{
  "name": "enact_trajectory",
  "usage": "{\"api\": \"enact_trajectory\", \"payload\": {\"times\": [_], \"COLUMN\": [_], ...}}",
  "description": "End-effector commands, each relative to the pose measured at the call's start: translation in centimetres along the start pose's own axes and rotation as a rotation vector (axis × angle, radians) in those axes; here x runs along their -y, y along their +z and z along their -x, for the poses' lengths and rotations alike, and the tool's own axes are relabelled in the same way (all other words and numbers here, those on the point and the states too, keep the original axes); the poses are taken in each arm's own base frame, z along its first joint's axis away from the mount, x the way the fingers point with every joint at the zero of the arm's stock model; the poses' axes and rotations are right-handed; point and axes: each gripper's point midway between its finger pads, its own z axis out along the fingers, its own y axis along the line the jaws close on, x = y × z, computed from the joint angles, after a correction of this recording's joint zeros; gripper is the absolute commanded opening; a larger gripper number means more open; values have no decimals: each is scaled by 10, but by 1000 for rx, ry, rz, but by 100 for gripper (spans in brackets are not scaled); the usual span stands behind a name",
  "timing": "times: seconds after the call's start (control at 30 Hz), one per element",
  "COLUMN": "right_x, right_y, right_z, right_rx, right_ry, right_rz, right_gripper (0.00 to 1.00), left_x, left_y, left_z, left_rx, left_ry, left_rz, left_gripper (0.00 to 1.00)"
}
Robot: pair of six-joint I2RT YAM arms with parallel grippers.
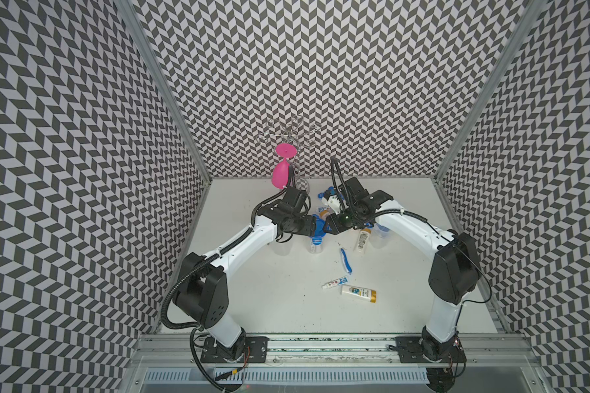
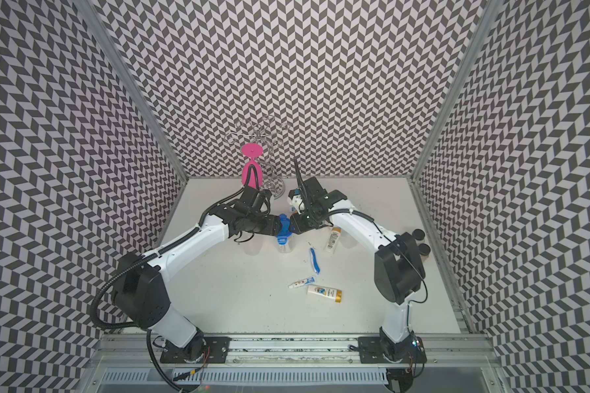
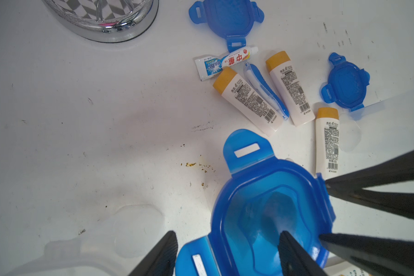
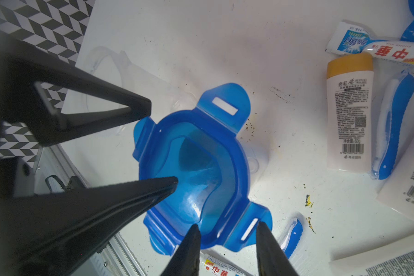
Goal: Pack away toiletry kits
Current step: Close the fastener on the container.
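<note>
A blue clip-tab lid [image 1: 318, 227] rests on a clear jar [image 1: 314, 250] mid-table, and both grippers meet over it. My left gripper [image 3: 227, 234] is open, with one finger outside a lid tab and the other over the lid's middle. My right gripper [image 4: 228, 224] is open too, its fingers on either side of another tab [image 4: 249, 229]. Loose toiletries lie behind: bottles [image 3: 247, 100] [image 3: 289, 88] [image 3: 326, 141], a toothpaste tube [image 3: 225, 62], a toothbrush [image 3: 265, 90]. Nearer the front lie a toothbrush [image 1: 346, 260], a tube [image 1: 334, 283] and a bottle [image 1: 358, 293].
The pink goblet [image 1: 281, 173] hangs on the wire rack [image 1: 288, 136] at the back. Two spare blue lids [image 3: 227, 19] [image 3: 345, 81] lie on the table. Open clear jars [image 1: 281, 248] [image 1: 380, 234] flank the lidded one. Two black round objects [image 2: 421, 241] sit at the right edge.
</note>
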Motion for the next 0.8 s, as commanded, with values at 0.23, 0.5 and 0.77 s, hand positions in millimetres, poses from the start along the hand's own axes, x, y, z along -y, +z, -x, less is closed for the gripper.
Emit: {"api": "enact_trajectory", "payload": {"times": [0.23,0.5,0.77], "right_x": [-9,-15,-6], "right_y": [15,22,25], "right_z": [-4,-10,-13], "right_rx": [-7,-10,-5], "right_ry": [9,31,59], "right_rz": [69,125,134], "right_gripper": [36,36,35], "left_x": [0,6,0], "left_y": [17,25,19], "left_z": [-23,-31,-24], "left_rx": [-71,-84,-73], "left_ry": [-29,-62,-55], "left_rz": [-15,-63,-32], "left_gripper": [65,65,65]}}
